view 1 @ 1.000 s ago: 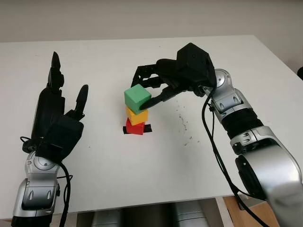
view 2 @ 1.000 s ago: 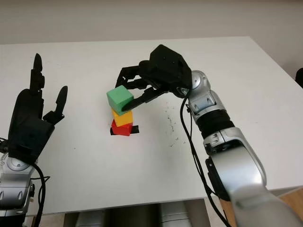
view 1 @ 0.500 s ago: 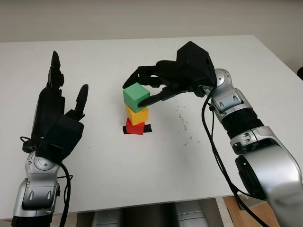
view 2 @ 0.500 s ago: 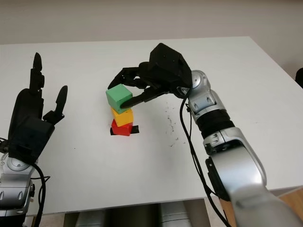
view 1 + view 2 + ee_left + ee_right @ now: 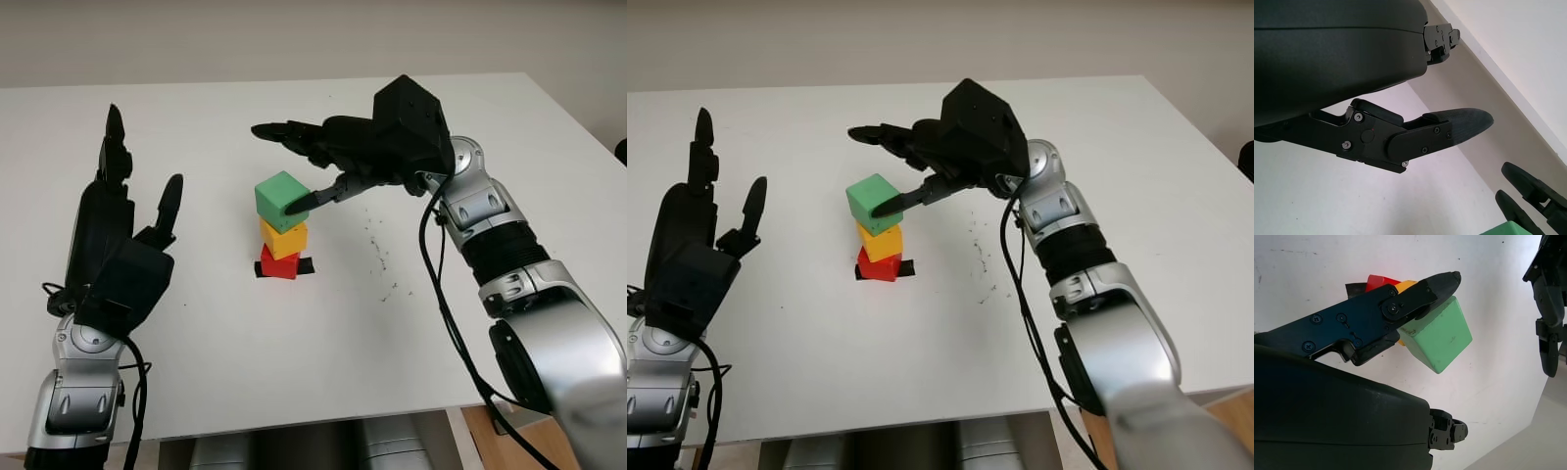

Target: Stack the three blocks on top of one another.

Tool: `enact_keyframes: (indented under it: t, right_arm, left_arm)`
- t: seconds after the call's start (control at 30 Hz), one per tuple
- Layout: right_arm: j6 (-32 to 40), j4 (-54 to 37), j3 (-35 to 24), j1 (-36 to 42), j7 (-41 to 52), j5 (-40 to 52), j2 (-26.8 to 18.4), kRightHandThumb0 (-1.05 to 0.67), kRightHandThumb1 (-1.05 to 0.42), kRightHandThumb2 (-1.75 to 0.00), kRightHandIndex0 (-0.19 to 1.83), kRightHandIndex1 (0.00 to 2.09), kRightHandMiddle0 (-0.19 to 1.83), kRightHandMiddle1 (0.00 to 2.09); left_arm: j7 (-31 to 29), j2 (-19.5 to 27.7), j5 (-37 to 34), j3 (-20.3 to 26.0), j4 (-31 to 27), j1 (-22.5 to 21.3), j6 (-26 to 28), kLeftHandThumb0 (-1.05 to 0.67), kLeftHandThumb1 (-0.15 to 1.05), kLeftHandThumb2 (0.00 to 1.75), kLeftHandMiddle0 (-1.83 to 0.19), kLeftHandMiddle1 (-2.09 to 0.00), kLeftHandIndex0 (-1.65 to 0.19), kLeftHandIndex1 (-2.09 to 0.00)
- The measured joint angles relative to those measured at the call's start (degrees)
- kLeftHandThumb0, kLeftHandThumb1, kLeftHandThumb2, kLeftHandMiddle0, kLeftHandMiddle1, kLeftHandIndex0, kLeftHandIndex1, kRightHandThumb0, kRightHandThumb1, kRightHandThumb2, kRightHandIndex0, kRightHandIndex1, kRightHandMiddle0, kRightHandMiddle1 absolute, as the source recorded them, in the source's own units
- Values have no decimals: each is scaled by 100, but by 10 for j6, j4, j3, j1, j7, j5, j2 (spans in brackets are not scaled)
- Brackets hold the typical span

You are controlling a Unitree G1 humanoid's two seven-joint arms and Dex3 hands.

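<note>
Matte green cube (image 5: 281, 197) tops yellow (image 5: 284, 239), red (image 5: 278, 264) cubes; right hand (image 5: 333, 157) open above, left hand (image 5: 122, 245) open, parked.

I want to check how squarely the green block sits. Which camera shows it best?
The right wrist view: the green block is close and large, overhanging the yellow block, beside the open right hand. The eye views show the whole stack, smaller. The left wrist view catches just a green corner.

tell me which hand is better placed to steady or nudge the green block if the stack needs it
Probably the right hand: it is open right beside the green block atop the yellow block and red block. The left hand is open, well off to the side.
</note>
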Motion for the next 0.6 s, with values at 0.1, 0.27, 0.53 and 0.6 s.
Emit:
enact_keyframes:
  t: [0.1,0.27,0.53,0.6]
  right_arm:
    - [2,-14,-2,0,14,5,-9,-77,-88,-6,-19,0,-13,8]
    - [3,-27,-17,0,67,43,-27,-81,-87,-5,-19,0,-19,1]
    - [49,-70,-76,14,18,84,-48,-91,-104,-59,-19,0,-19,0]
    - [61,-75,-98,23,-18,98,-45,-90,-105,-65,-19,0,-19,0]
  left_arm:
    - [0,0,-1,0,4,0,-1,-68,105,64,13,-5,15,-6]
    - [0,0,-5,0,4,0,-10,-67,105,65,14,-5,16,-5]
    - [3,0,-9,1,7,0,-10,-65,105,66,15,-5,16,-5]
    - [3,0,-14,2,9,0,-12,-65,105,66,15,-5,16,-5]
